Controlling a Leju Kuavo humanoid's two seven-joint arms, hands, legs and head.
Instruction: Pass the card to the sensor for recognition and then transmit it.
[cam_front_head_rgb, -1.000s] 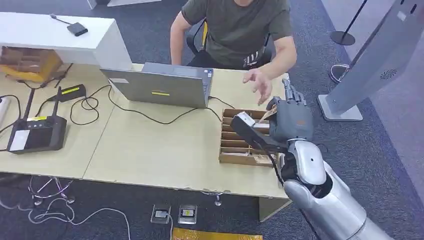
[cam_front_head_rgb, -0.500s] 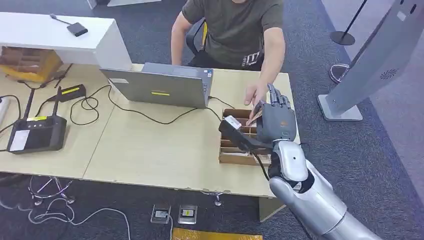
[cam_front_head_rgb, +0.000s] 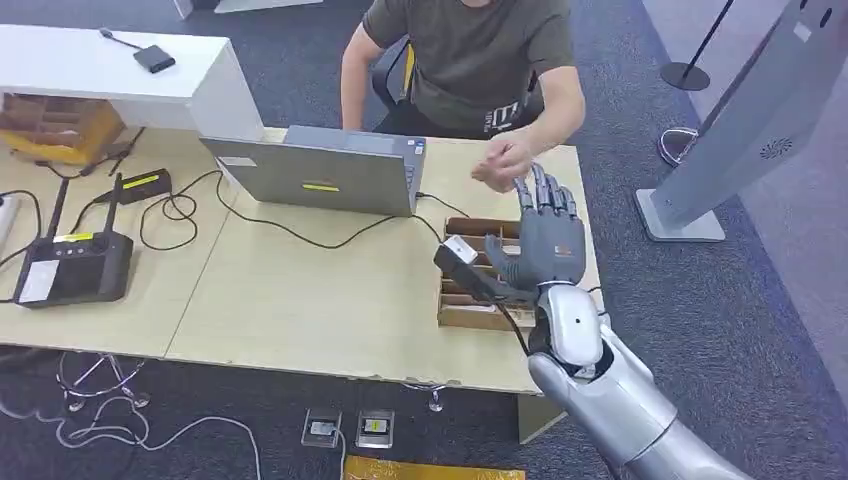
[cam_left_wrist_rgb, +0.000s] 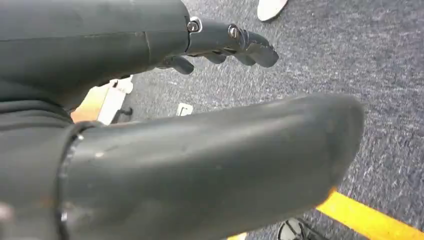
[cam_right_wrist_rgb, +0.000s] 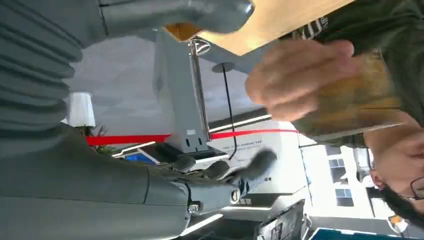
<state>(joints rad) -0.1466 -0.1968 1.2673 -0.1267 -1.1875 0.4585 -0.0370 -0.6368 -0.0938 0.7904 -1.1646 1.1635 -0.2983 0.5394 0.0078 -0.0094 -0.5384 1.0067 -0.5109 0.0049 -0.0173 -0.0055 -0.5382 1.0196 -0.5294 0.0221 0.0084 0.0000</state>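
In the head view the right robot hand (cam_front_head_rgb: 548, 235) now stands with fingers spread and nothing in it over the box (cam_front_head_rgb: 470, 300) near the tabletop's (cam_front_head_rgb: 300, 300) right edge; half a second ago it held the card, which the person's hand (cam_front_head_rgb: 505, 160) has drawn away towards the far edge, so the handover looks done. The left wrist view shows the left robot hand (cam_left_wrist_rgb: 220, 42) hanging over carpet, fingers held open on nothing. The right wrist view shows the person's hand (cam_right_wrist_rgb: 295, 75) against a brownish blur, likely the card (cam_right_wrist_rgb: 360, 95).
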